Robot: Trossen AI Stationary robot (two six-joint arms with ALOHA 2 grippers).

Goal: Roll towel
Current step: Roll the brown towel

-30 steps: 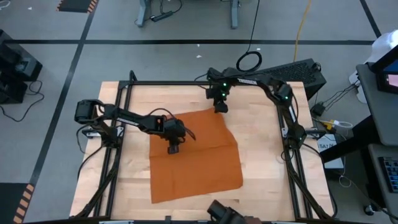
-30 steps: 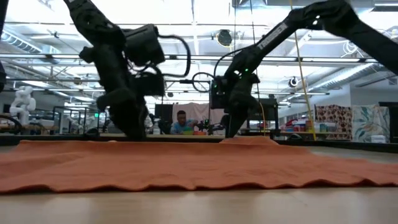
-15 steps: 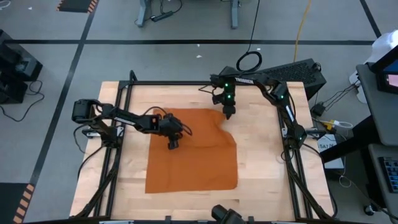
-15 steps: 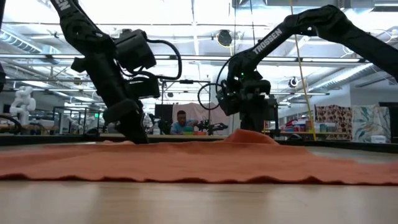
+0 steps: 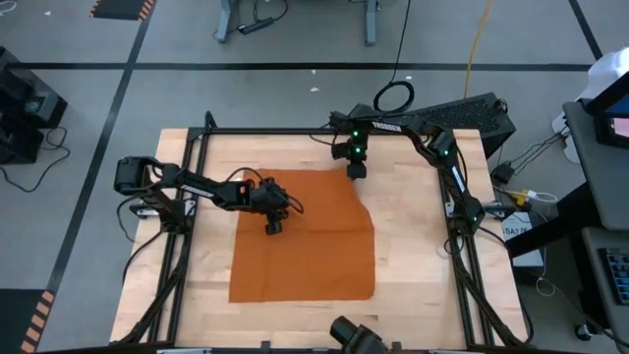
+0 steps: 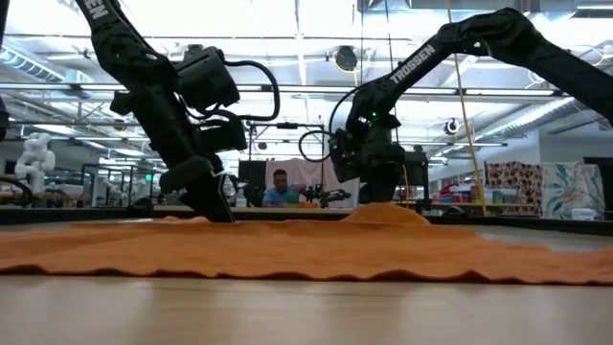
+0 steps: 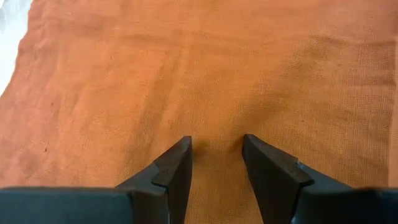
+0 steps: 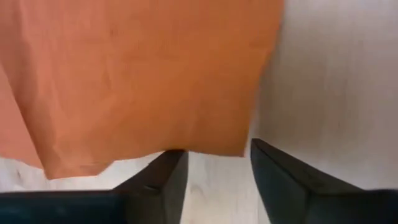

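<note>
The rust-orange towel (image 5: 305, 246) lies spread flat on the wooden table (image 5: 423, 256). My left gripper (image 5: 273, 226) stands open on the towel's far left part, its tips down on the cloth (image 7: 214, 146). My right gripper (image 5: 356, 171) is open at the towel's far right corner, and the cloth's edge (image 8: 211, 151) lies right at its fingertips, with bare wood in the gap. In the low view the towel rises in a small hump (image 6: 388, 215) under that gripper. My left gripper rests both open fingertips (image 7: 180, 152) on the towel's flat top face (image 7: 214, 124), well inside its edges. The fingers slant down from the table's left side. No fold shows between them, and the cloth lies flat on the table. My right gripper: I cannot tell whether its fingertips touch the towel's edge.
Black frame rails (image 5: 295, 131) border the table on the far, left and right sides. Bare wood lies to the right of the towel and along the near edge. A camera mount (image 5: 349, 336) sits at the near edge. A person (image 6: 280, 189) shows far behind the table.
My left gripper has drawn a little toward the table's far left and tipped lower, and the towel slid with it, its near edge moving away from the table's front. My right gripper dipped toward the near side, then returned to the far right corner, which bunched up.
</note>
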